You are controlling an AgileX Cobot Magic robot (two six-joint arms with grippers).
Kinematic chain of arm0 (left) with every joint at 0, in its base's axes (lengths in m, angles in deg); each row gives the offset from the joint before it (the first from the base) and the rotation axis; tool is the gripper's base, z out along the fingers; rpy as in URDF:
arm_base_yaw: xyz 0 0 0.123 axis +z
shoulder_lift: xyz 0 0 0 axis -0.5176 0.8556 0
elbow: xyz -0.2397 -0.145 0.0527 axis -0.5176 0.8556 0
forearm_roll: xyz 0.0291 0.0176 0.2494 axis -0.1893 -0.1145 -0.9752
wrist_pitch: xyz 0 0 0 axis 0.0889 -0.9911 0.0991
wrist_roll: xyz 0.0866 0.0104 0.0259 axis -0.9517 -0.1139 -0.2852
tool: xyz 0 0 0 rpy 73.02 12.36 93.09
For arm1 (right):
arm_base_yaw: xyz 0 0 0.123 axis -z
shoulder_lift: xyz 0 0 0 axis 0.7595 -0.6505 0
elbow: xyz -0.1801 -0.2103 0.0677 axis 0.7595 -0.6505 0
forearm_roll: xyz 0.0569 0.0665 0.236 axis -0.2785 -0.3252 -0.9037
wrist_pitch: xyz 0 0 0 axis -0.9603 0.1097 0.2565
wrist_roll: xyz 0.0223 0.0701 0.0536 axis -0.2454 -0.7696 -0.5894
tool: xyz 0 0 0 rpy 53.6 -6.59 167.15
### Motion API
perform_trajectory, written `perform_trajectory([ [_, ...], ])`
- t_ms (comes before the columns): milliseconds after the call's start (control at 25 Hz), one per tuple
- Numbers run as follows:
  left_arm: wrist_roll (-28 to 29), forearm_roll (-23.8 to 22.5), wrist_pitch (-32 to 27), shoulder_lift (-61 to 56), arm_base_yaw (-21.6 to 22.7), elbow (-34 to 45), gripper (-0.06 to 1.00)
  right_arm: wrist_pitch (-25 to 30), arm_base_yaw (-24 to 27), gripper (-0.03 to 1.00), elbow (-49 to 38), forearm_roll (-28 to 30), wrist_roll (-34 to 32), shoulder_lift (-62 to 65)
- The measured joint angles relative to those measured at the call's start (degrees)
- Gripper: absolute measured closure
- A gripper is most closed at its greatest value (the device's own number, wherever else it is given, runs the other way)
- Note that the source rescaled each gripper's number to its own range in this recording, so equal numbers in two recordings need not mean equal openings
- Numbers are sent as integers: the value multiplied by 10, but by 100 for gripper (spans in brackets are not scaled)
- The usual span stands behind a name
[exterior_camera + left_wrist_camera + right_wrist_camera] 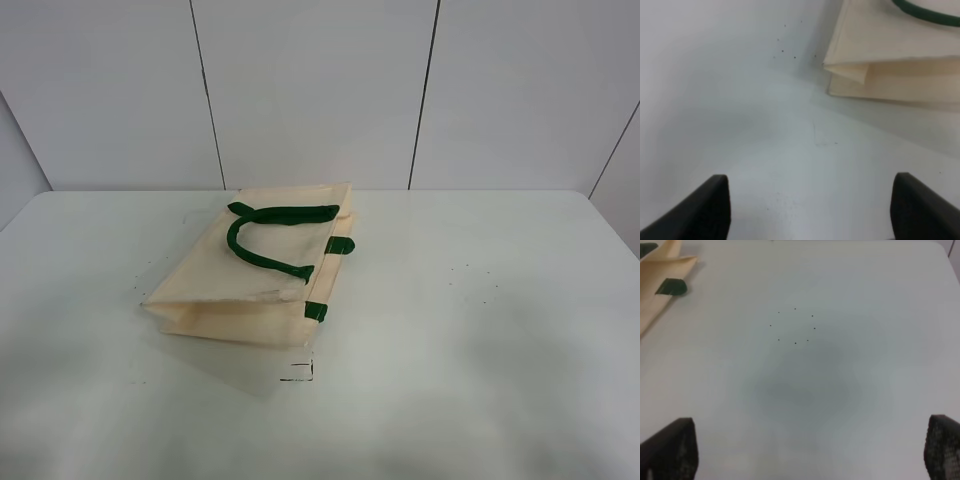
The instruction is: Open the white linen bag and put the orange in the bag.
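- White linen bag (262, 270) lies flat and closed mid-tabletop (480, 300), green handles (270, 235) on top.
- Orange: not visible in any view.
- Left claw (810, 210) and right claw (810, 450): both spread apart, empty.
- Advice: the mouth apparently faces right; lift only the upper handle.

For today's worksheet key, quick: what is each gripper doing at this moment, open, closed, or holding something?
Left gripper: open, holding nothing, above bare table near the white linen bag.
Right gripper: open, holding nothing.
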State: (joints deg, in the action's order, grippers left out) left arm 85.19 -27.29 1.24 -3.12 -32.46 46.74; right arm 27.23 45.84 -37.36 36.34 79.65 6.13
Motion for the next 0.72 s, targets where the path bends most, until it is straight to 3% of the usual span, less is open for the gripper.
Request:
perform_trajectory([
  [720, 0, 0, 0, -1, 0, 0, 3, 0, 0, -3, 0, 0, 0, 0],
])
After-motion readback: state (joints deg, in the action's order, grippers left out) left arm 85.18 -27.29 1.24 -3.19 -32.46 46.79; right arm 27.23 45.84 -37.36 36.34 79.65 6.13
